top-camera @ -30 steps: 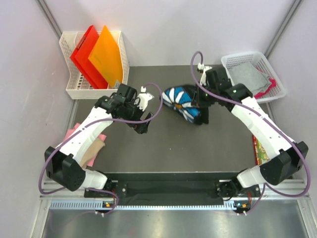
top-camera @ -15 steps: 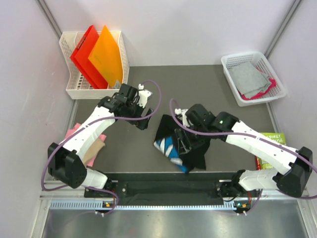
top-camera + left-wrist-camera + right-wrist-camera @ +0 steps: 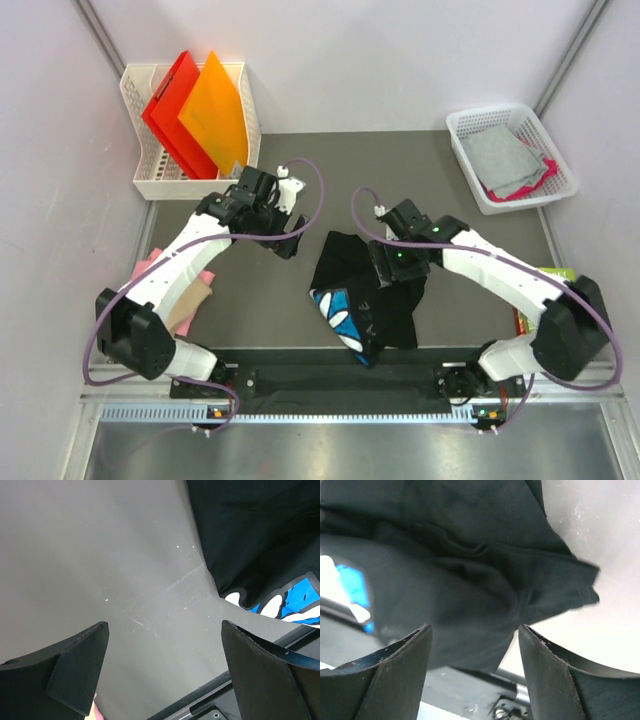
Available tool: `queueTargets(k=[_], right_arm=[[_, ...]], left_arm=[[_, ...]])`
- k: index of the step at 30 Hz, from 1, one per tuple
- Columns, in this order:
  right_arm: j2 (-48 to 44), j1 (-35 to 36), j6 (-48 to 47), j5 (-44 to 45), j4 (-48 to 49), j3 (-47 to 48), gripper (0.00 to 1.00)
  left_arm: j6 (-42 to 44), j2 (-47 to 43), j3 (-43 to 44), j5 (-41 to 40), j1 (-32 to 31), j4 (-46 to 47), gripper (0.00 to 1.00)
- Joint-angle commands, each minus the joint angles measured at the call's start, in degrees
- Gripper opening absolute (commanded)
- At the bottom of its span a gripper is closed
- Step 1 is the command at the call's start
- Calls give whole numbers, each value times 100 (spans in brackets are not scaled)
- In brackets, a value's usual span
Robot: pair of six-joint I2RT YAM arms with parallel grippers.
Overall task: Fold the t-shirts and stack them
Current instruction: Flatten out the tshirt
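A black t-shirt (image 3: 392, 310) lies crumpled on the dark table near its front middle, with its blue daisy patch (image 3: 335, 310) turned to the left. My right gripper (image 3: 388, 280) hovers just over it, open. In the right wrist view the black t-shirt (image 3: 470, 570) fills the space beyond the gripper (image 3: 474, 627), and nothing sits between the fingers. My left gripper (image 3: 290, 243) stands open over bare table to the shirt's left. Its wrist view shows the gripper (image 3: 165, 624) wide apart and the shirt's edge (image 3: 250, 530) at the upper right. A tan shirt (image 3: 185, 300) and a pink one (image 3: 150, 262) lie at the left edge.
A white rack (image 3: 140, 185) with red and orange folders stands at the back left. A white basket (image 3: 470, 125) holding grey and pink cloth sits at the back right. A colourful book (image 3: 545, 275) lies at the right edge, partly under my right arm.
My right gripper carried the black t-shirt from the back middle to the front middle, then opened and let it drop onto the table. The left arm has barely moved.
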Motion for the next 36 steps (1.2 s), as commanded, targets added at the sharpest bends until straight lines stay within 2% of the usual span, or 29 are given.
queueTargets(k=[1,9,12,15,16,17,18,21,24,26,31,34,36], right_arm=[[457,15,-318,112,623,-13,68],[748,6,-406,-81,852,119,62],[809,6,-415,-195,887,224,54],[879,15,-371,-441,887,435,34],[888,15,-292,-502,870,592,16],[888,24,-248,-633,835,689,5],[897,32,-213,-687,800,803,0],[783,278,-107,-539,493,1523,0],[695,787,-46,32,45,2682,0],[774,1279,-45,530,-377,3841,0],[1529,2481,-28,1026,-1264,6659,0],[1837,3009,121,1132,-1372,7455,0],[1794,3274,130,1106,-1162,7406,0]], left_arm=[[24,-169,130,-67,42,43,99],[95,-204,24,-15,51,44,99],[165,-222,-28,-59,51,70,99],[218,-196,-29,-120,60,35,99],[235,-196,-29,-129,51,17,99],[244,-204,-29,-138,60,0,99],[261,-222,-37,-138,86,0,99],[332,-292,-134,-112,235,43,99],[358,-301,-275,46,603,158,99],[349,-292,-275,231,832,184,99],[586,-301,-196,477,1386,114,99],[727,-415,-240,591,1536,105,99],[806,-476,-318,706,1650,79,99]])
